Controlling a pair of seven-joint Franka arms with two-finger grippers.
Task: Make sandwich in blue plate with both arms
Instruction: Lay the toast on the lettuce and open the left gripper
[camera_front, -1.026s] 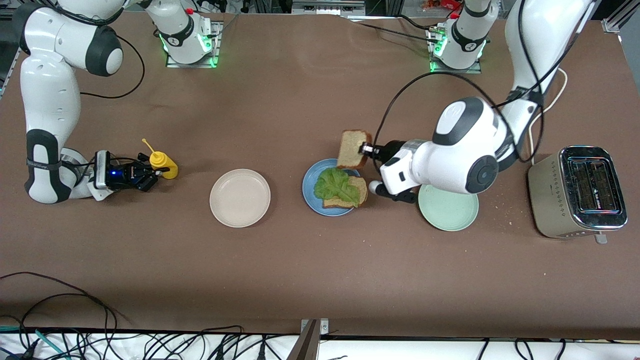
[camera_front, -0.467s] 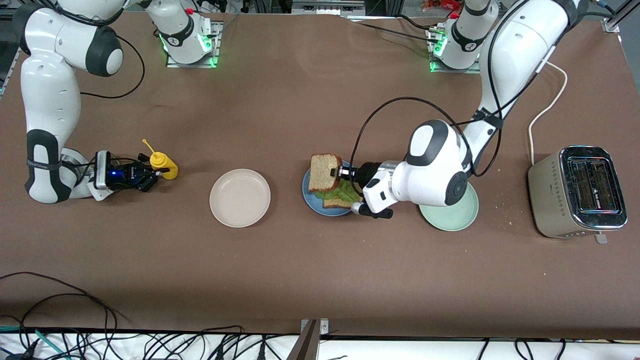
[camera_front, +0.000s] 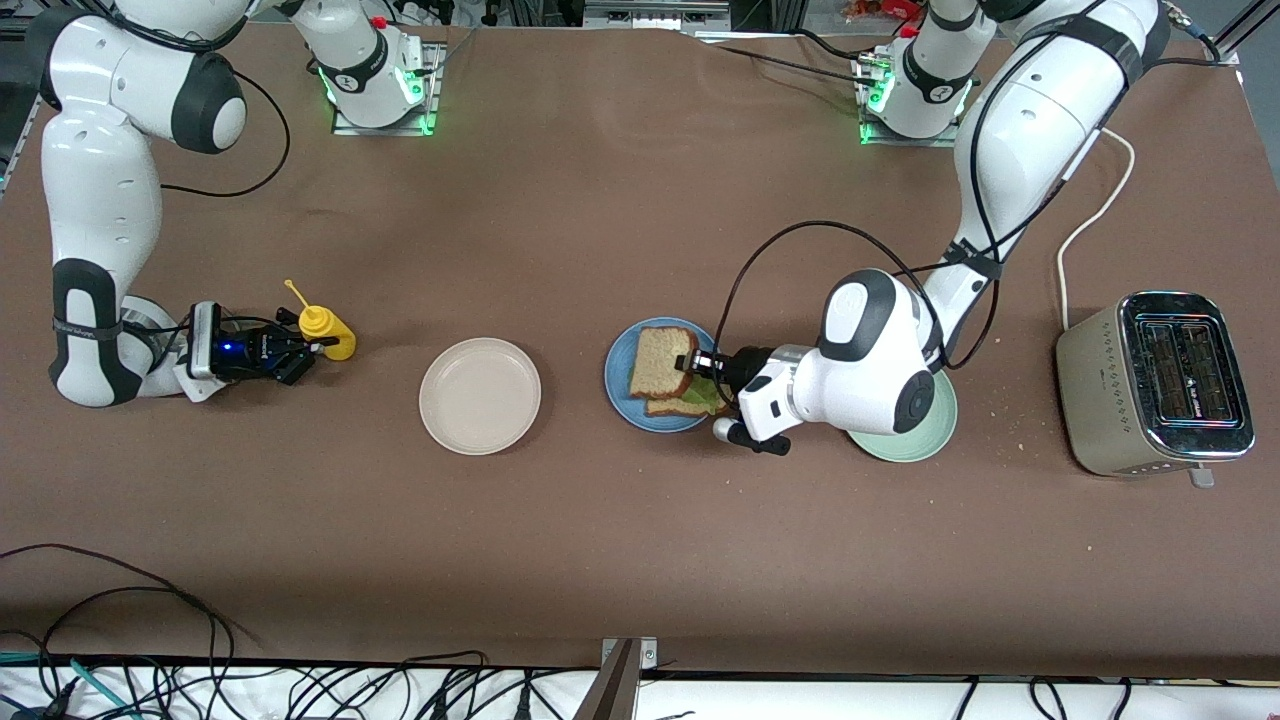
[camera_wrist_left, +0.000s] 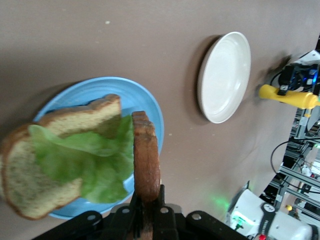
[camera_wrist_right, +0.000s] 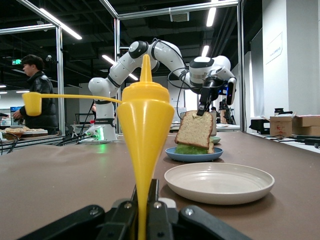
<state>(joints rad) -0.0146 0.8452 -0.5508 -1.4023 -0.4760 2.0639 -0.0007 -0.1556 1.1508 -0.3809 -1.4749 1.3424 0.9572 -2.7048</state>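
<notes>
The left pincer (camera_front: 690, 362) is clamped tight on the crust edge of the top slice of light brown bread (camera_front: 661, 361), holding it tilted over the round matte blue plate (camera_front: 617, 378). Directly beneath that pincer, on the plate, lie the bottom slice of brown bread (camera_wrist_left: 35, 170) and the ruffled green lettuce leaf (camera_wrist_left: 85, 162). In the right wrist view the held slice hangs steeply, its lower edge about at the lettuce, so it does not look laid flat yet.

The right pincer (camera_front: 300, 352) waits toward the right arm's end of the desk, closed on the body of a yellow plastic squeeze bottle (camera_front: 328, 331). The empty beige plate (camera_front: 480, 395) sits between that pincer and the blue plate.

As I judge it, the base and filling are done; what remains is to lay the top slice flat and let go.
</notes>
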